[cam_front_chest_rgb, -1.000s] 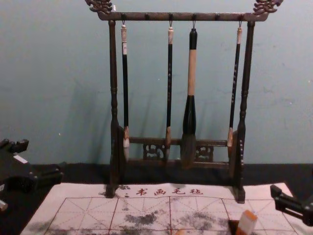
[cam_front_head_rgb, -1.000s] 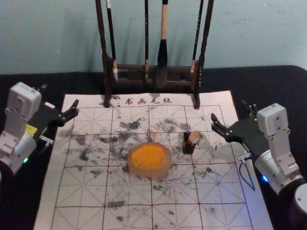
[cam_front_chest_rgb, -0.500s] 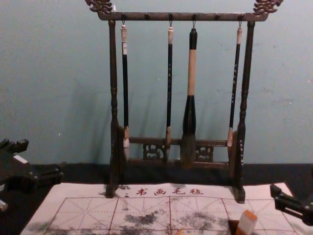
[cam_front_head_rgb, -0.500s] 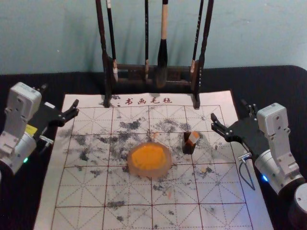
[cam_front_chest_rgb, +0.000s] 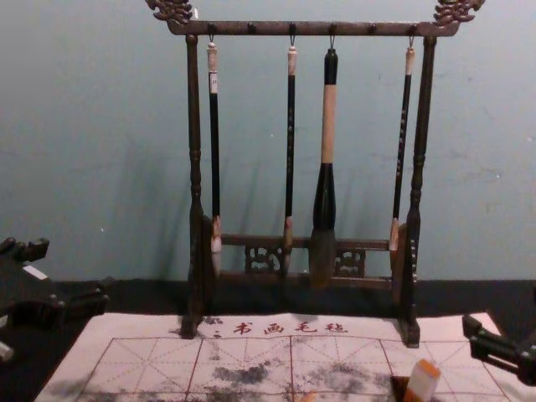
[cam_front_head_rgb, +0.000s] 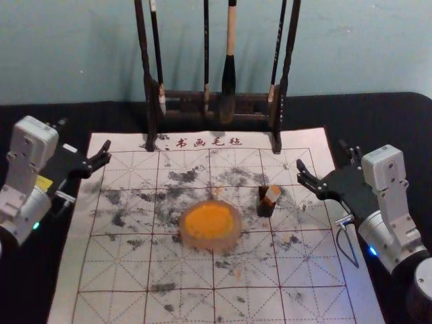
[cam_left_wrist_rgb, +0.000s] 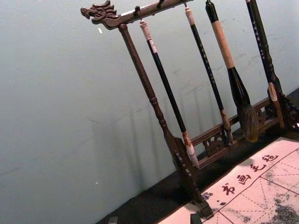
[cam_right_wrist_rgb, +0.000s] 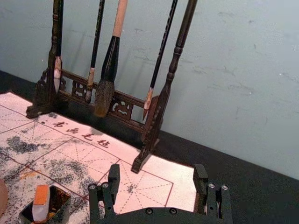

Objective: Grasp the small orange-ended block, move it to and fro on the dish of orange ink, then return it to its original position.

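Note:
The small white block with an orange end [cam_front_head_rgb: 272, 194] leans tilted in a small dark holder [cam_front_head_rgb: 264, 208], right of the round dish of orange ink [cam_front_head_rgb: 209, 223]. In the right wrist view the block [cam_right_wrist_rgb: 41, 203] rests in the holder [cam_right_wrist_rgb: 60, 212]; the chest view has the block [cam_front_chest_rgb: 423, 380] low on the right. My right gripper [cam_front_head_rgb: 325, 160] is off to the block's right, open and empty; in its wrist view the gripper [cam_right_wrist_rgb: 157, 176] has its fingers wide apart. My left gripper [cam_front_head_rgb: 82, 140] stays at the mat's left edge, open, its fingertips low in its wrist view [cam_left_wrist_rgb: 154, 219].
A dark wooden rack [cam_front_head_rgb: 192, 101] with several hanging brushes stands across the back of the ink-stained grid mat [cam_front_head_rgb: 182, 270]. Its right foot [cam_front_head_rgb: 276, 143] is behind the holder. Black cloth [cam_front_head_rgb: 121, 115] surrounds the mat.

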